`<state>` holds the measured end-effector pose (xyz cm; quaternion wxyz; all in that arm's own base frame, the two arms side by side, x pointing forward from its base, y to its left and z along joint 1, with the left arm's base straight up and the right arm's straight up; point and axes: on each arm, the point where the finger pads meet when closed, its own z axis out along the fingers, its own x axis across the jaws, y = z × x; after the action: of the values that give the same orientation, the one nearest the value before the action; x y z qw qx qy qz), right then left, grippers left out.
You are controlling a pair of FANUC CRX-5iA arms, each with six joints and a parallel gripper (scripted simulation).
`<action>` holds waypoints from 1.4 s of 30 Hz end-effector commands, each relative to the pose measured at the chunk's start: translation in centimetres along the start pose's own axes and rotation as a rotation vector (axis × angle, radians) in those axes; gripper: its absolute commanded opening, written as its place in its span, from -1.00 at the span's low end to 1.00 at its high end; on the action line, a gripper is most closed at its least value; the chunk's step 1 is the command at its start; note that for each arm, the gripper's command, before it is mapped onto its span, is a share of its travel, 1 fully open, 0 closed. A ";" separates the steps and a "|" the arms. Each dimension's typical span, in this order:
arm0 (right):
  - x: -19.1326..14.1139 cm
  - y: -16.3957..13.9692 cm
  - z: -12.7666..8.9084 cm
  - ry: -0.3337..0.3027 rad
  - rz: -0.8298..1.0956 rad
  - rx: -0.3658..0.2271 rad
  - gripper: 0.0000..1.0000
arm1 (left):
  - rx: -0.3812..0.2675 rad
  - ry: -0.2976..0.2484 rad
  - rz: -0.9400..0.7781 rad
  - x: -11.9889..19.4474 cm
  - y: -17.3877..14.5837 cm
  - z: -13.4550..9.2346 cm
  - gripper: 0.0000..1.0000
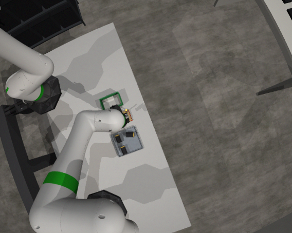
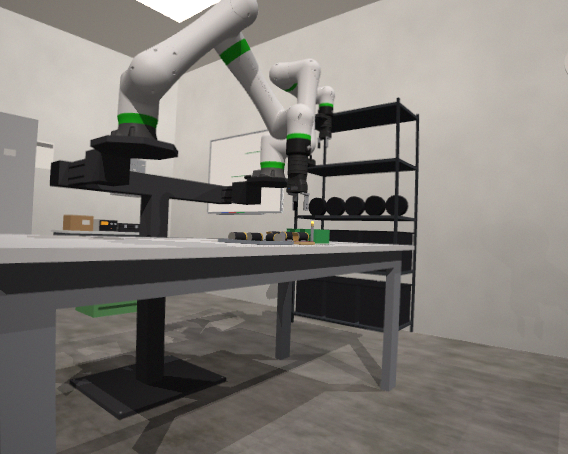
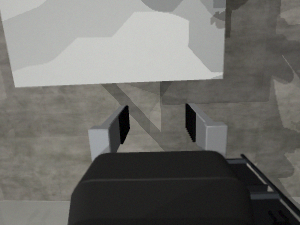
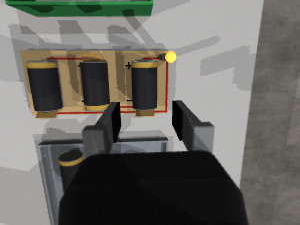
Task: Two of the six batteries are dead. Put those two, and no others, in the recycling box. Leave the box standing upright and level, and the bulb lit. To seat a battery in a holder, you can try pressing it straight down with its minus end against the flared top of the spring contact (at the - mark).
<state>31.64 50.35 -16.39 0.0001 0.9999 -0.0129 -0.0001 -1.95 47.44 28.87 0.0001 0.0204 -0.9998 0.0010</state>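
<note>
The holder board (image 1: 129,115) (image 4: 119,89) carries three black batteries: left (image 4: 45,86) and right (image 4: 144,85) with gold ends toward the green box, middle (image 4: 95,85) with its gold end toward the tray. The bulb (image 1: 126,110) (image 2: 312,223) (image 4: 170,56) glows yellow. Three more batteries (image 1: 118,138) (image 1: 129,134) (image 1: 123,150) lie in the grey tray (image 1: 135,142). The green box (image 1: 120,98) (image 2: 322,236) (image 4: 100,9) stands upright; no battery shows in its visible part. My right gripper (image 2: 300,207) (image 4: 146,113) is open and empty above the board's tray-side edge. My left gripper (image 2: 323,144) (image 3: 157,116) is open and empty, high up.
The white table (image 1: 145,185) (image 2: 132,252) (image 3: 125,64) ends just beyond the board and tray. The right arm (image 1: 104,120) covers part of the space between box and tray. A black shelf (image 2: 364,167) stands behind the table.
</note>
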 end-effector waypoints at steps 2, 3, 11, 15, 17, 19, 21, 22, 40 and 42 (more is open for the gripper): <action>0.1 -0.1 -1.0 0.001 0.000 0.002 0.81 | -0.002 0.000 0.000 0.0 0.0 -0.1 1.00; 0.1 -0.1 -1.0 0.001 0.000 0.002 0.81 | -0.002 0.000 0.000 0.0 0.0 -0.1 1.00; 0.0 -0.1 -1.6 0.001 0.000 0.002 0.81 | -0.002 0.000 0.000 0.0 0.0 -0.1 1.00; -2.4 -0.3 -1.6 0.001 0.000 0.002 0.81 | -0.002 0.000 0.000 0.0 0.0 -0.1 1.00; -5.1 -0.6 -1.6 0.001 0.000 0.002 0.81 | -0.002 0.000 0.000 0.0 0.0 -0.1 1.00; -8.1 -0.9 -1.6 0.001 0.000 0.002 0.81 | -0.002 0.000 0.000 0.0 0.0 -0.1 1.00; -8.1 -0.9 -1.6 0.001 0.000 0.002 0.81 | -0.002 0.000 0.000 0.0 0.0 -0.1 1.00; -9.5 -1.0 -1.6 0.001 0.000 0.002 0.81 | -0.002 0.000 0.000 0.0 0.0 -0.1 1.00; -13.0 -1.3 -1.6 0.001 -0.007 0.002 0.81 | -0.002 0.000 0.000 0.0 0.0 -0.1 1.00; -13.0 -1.3 -1.6 0.001 -0.014 0.002 0.81 | -0.002 0.000 0.000 0.0 0.0 -0.1 1.00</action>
<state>18.66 51.92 -14.94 0.0002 1.0000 -0.0090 -0.0001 -1.95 47.44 28.87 0.0001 0.0204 -0.9998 0.0010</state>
